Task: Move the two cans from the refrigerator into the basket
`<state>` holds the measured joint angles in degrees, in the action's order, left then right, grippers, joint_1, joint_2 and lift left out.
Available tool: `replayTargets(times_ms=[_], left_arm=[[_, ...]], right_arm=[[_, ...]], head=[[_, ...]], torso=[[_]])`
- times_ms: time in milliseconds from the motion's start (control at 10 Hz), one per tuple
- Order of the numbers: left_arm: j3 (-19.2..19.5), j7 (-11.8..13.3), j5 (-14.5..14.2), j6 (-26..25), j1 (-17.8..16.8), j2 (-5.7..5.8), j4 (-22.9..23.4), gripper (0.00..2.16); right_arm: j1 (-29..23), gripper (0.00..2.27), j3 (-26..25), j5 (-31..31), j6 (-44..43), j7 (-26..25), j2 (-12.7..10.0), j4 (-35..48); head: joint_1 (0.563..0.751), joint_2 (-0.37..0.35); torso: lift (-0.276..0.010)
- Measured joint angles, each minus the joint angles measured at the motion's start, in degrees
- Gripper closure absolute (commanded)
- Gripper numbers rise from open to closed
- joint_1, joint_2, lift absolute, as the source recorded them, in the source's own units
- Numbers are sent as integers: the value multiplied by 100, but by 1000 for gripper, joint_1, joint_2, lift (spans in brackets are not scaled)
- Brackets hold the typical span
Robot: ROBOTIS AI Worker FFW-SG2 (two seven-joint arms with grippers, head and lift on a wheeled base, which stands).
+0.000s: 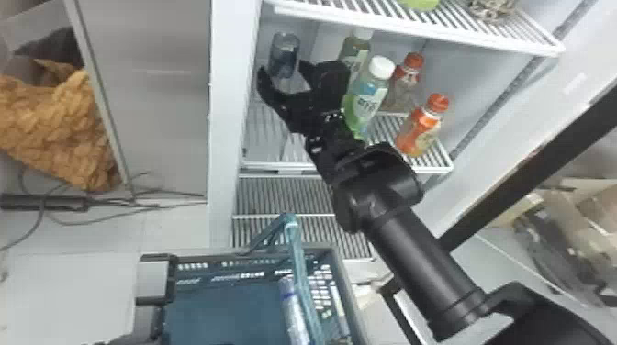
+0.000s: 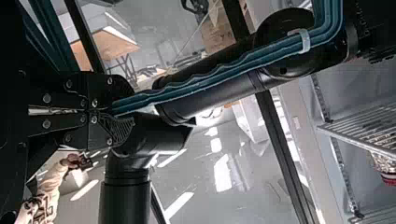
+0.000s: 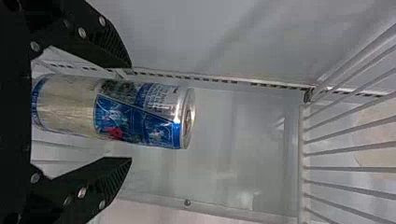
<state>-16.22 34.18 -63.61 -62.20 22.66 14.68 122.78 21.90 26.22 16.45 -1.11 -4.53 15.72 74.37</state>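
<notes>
Right claw (image 3: 131, 113) straddling refrigerator can (image 3: 159, 116), closing on it.
Spread fingers are leaving closing room around the upright can; left claw (image 2: 119, 110) is shut and empty by the basket, where 1 can (image 1: 294, 312) is resting below the right claw.

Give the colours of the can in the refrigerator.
The can is silvery with blue areas and a little red, seen best in the right wrist view.

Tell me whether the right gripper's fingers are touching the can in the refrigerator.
Apart. The right wrist view shows a gap on each side between the can and the fingers of the open right gripper.
</notes>
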Motion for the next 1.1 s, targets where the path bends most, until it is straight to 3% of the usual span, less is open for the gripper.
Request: replayTargets(times_ms=[200,800,1100], left_arm=[[-1,0,-6,-9,-1,-7,-8,1211],[44,0,-14,-8,63,-16,-9,1211],[83,3,-14,-9,109,-25,-9,1211]], right_arm=[[40,889,62,7,-6,-22,15,-9],[-206,881,52,229,-225,-12,48,404],[-715,825,-224,273,-72,38,110,1134]], head=[[695,-283],[695,-269],[695,-277]], torso=[[-276],[-276],[-276]])
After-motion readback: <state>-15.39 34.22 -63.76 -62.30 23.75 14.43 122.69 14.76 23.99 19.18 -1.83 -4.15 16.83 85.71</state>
